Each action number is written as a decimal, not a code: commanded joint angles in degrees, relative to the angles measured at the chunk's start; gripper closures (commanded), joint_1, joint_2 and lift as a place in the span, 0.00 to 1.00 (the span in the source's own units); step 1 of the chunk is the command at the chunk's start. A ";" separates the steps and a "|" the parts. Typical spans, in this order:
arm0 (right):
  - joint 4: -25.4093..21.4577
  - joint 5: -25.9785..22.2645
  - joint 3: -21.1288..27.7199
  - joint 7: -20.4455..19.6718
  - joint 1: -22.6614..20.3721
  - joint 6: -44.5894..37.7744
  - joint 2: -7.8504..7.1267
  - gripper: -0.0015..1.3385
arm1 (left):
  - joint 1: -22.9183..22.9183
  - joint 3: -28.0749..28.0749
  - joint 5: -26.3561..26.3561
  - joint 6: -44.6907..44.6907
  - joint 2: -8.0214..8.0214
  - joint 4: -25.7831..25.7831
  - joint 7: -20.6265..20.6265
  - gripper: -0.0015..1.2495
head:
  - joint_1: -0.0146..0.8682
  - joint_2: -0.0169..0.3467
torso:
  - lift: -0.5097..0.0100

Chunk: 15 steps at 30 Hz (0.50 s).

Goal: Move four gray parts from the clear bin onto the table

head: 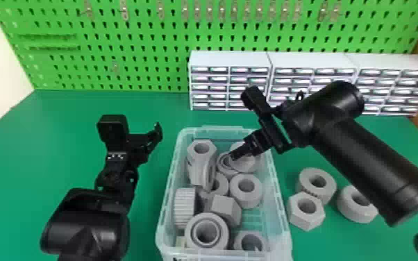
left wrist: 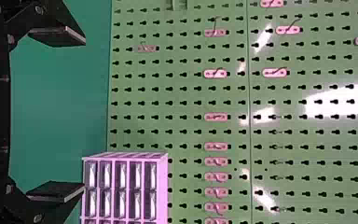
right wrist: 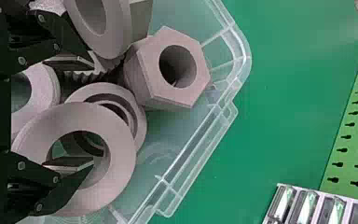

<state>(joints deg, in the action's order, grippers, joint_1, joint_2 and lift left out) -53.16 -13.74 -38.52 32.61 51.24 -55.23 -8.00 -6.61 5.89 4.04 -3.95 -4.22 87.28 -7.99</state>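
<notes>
In the head view my right gripper (head: pixel 232 156) reaches down into the back right of the clear bin (head: pixel 277 194), over a gray ring (head: pixel 244 163). The right wrist view shows that gripper (right wrist: pixel 91 114) open, one finger over the hole of the gray ring (right wrist: pixel 121 163), the other on its far side near another part. A hex nut (right wrist: pixel 191 88) lies in the bin corner. Several gray parts fill the bin. To its right on the table are a ribbed ring (head: pixel 326 177), a hex nut (head: pixel 305 218) and a round part (head: pixel 354 211). My left gripper (head: pixel 144 126), open (left wrist: pixel 81 114), is parked left of the bin.
White drawer cabinets (head: pixel 231 59) stand at the back of the green table (head: pixel 62 114), before a green pegboard (head: pixel 121 52). The bin's walls surround the right gripper, and the right arm passes above the loose parts on the table.
</notes>
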 commanded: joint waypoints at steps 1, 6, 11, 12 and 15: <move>0.25 0.03 -0.07 0.00 0.00 0.12 0.00 0.40 | -0.16 0.00 0.00 0.00 -0.09 0.00 0.00 0.15 | 0.80 0.24 | 0.88; 0.69 -0.06 -0.15 0.00 0.00 0.30 0.00 0.40 | -0.34 0.00 0.09 0.00 -0.09 -0.09 0.00 0.15 | 0.80 0.24 | 0.88; 0.87 -0.06 -0.15 0.00 0.00 0.48 -0.09 0.40 | -0.60 0.27 0.09 0.00 -0.26 -0.09 0.00 0.15 | 0.80 0.24 | 0.88; 0.96 -0.06 -0.24 0.00 0.00 0.48 -0.09 0.40 | -0.60 0.35 0.18 0.09 -0.26 -0.18 0.00 0.15 | 0.80 0.24 | 0.88; 0.96 -0.06 -0.51 0.00 0.00 0.56 -0.09 0.40 | -0.78 0.44 0.26 0.09 -0.26 -0.27 0.00 0.15 | 0.80 0.24 | 0.88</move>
<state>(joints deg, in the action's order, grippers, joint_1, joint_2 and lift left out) -52.29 -13.80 -38.73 32.61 51.24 -54.81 -8.07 -7.19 6.16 4.17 -3.91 -4.45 87.15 -7.99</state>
